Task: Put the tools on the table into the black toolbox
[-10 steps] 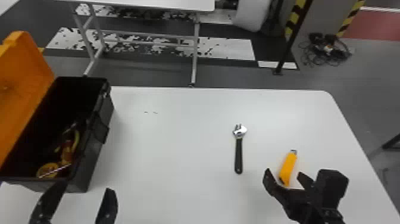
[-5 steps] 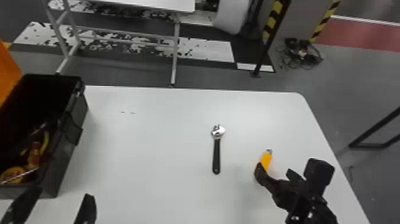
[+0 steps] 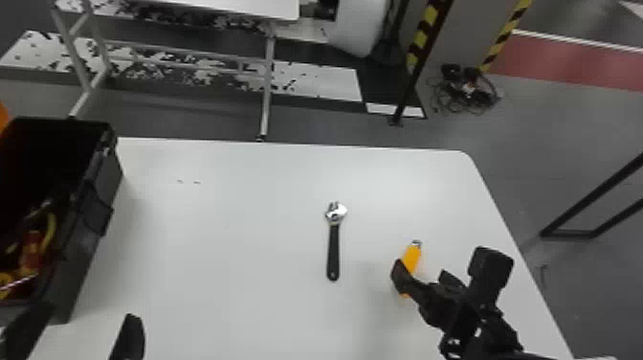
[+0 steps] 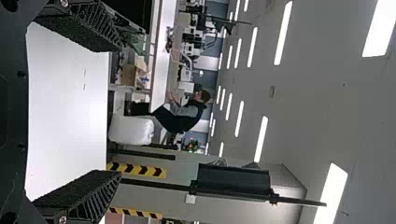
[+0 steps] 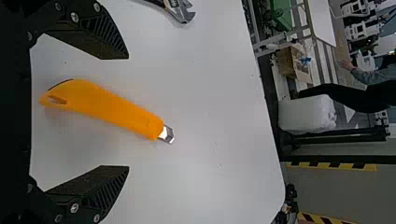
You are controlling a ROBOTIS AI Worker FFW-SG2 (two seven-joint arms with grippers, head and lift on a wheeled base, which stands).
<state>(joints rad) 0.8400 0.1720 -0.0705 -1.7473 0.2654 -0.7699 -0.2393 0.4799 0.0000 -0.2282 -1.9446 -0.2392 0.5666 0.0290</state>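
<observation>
My right gripper (image 3: 423, 282) is at the yellow utility knife (image 3: 412, 259), its near finger overlapping the handle. In the right wrist view the utility knife (image 5: 109, 108) lies on the table between the spread fingers of the right gripper (image 5: 128, 113), touching neither. Left of it, the adjustable wrench (image 3: 334, 244) rests with its black handle toward the front. At the bottom left my left gripper (image 3: 79, 330) stands open beside the black toolbox (image 3: 91, 210), which holds several tools. The left wrist view has the left gripper (image 4: 116, 111) with nothing between its fingers.
The white table (image 3: 229, 230) reaches back to a straight far edge and a rounded right corner. The toolbox's orange lid (image 3: 3, 116) stands raised at the left edge. A second table (image 3: 239, 7) is behind, across the floor.
The head view has swung to the right, shifting the table and toolbox leftward. My right gripper has come closer to the utility knife, its finger now overlapping the handle in that view.
</observation>
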